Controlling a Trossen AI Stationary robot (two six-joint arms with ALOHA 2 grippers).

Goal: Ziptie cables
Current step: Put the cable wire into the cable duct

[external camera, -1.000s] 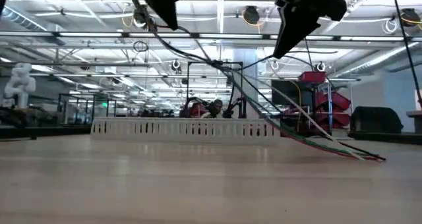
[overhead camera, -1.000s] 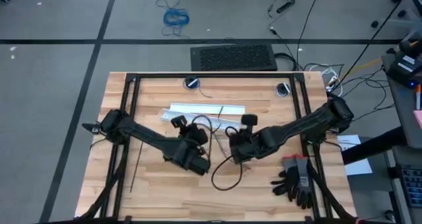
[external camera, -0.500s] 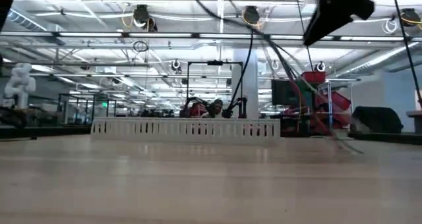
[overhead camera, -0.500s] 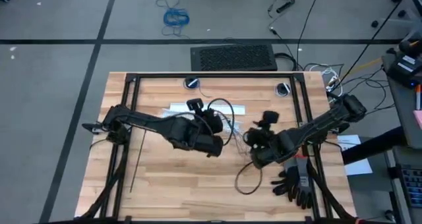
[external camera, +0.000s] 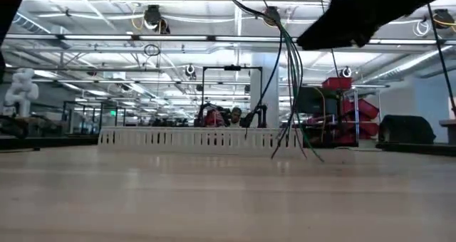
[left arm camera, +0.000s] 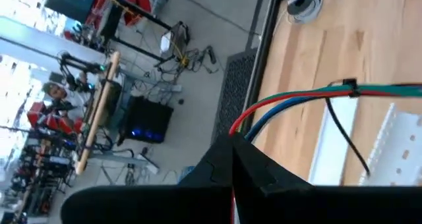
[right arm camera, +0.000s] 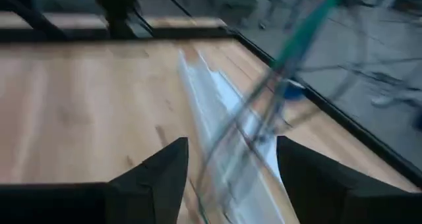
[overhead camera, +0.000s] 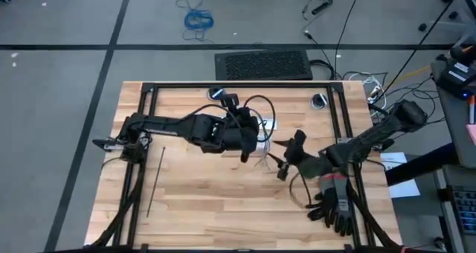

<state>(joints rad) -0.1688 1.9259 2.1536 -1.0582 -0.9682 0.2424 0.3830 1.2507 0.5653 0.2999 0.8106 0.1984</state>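
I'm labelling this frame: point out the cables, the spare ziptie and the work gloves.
cables (left arm camera: 297, 95), left wrist view, on the green wire.
ziptie (overhead camera: 155, 180), high view, mid-strip.
work gloves (overhead camera: 332, 206), high view, on the palm.

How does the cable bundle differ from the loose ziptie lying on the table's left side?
The cables hang curved from the left gripper; the ziptie lies flat and straight on the wood. The cables are blue, green and red; the ziptie is black. Both are thin and long.
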